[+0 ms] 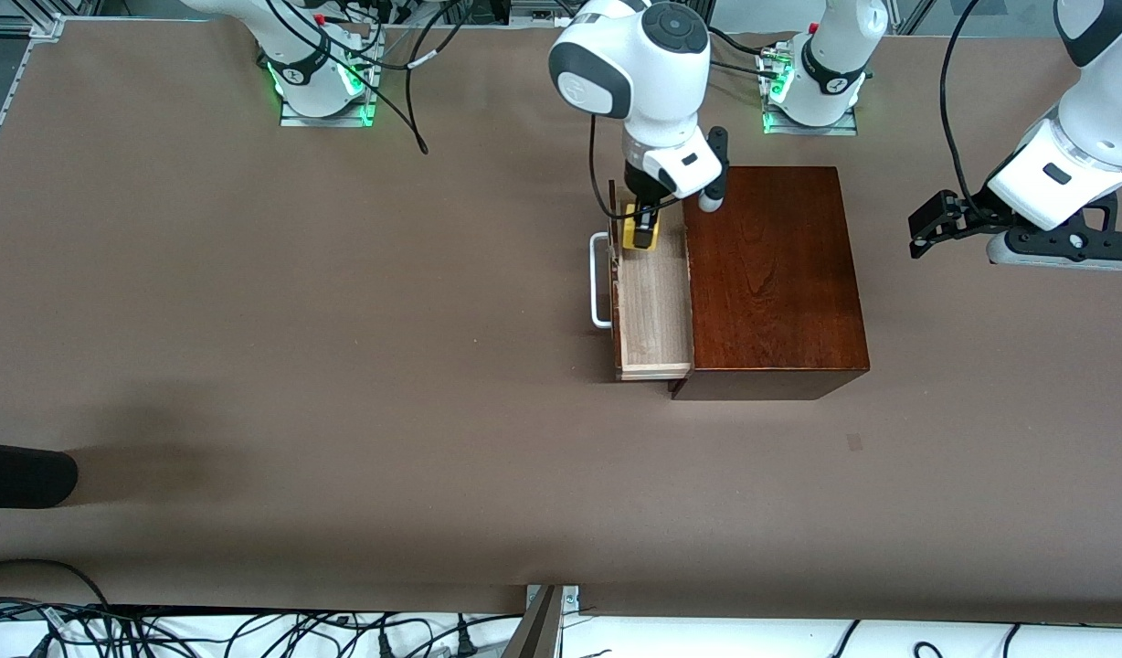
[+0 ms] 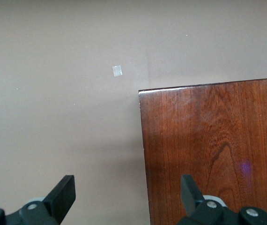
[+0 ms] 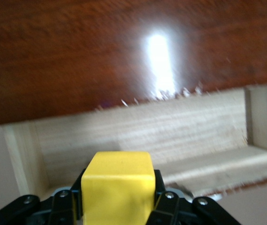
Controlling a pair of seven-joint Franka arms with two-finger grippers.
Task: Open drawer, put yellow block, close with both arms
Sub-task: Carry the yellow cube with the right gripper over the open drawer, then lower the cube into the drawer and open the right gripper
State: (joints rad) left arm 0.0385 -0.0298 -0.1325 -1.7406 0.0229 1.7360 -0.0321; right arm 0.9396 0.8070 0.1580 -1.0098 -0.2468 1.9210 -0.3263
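Yellow block [image 1: 640, 234], pale drawer [image 1: 654, 315], mahogany box [image 1: 773, 274].

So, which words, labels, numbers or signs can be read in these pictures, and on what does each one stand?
None can be read.
Round marks on the arm joints above the drawer: too small to read.
Yellow block in the right tool: no print.
Wooden box: wood grain only.
Small pale patch on the table: blank.
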